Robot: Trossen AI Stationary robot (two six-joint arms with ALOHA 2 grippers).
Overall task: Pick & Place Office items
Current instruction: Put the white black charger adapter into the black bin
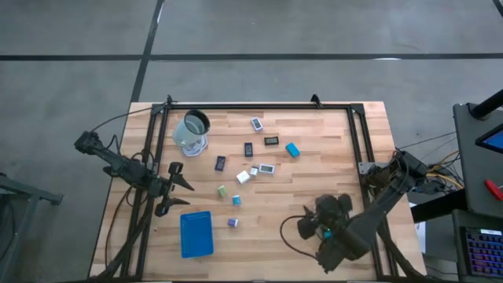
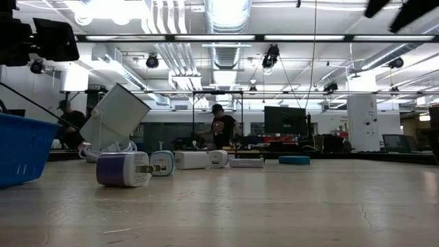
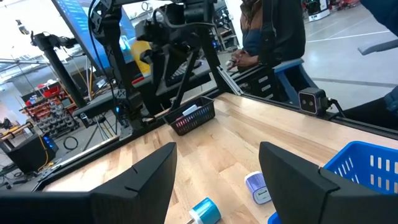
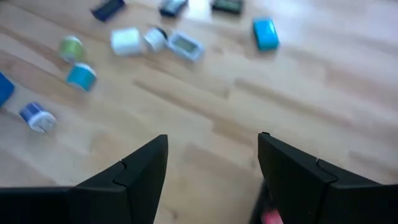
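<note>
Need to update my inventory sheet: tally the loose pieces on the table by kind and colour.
Dark flat rectangles: 3
White flat rectangles: 2
White blocks: 2
Teal blocks: 2
Green block: 1
Purple block: 1
Total: 11

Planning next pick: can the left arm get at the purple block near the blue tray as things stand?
Probably yes. The left gripper is open and empty, and the purple block stands apart on bare wood beside the blue tray, nothing between them.
</note>
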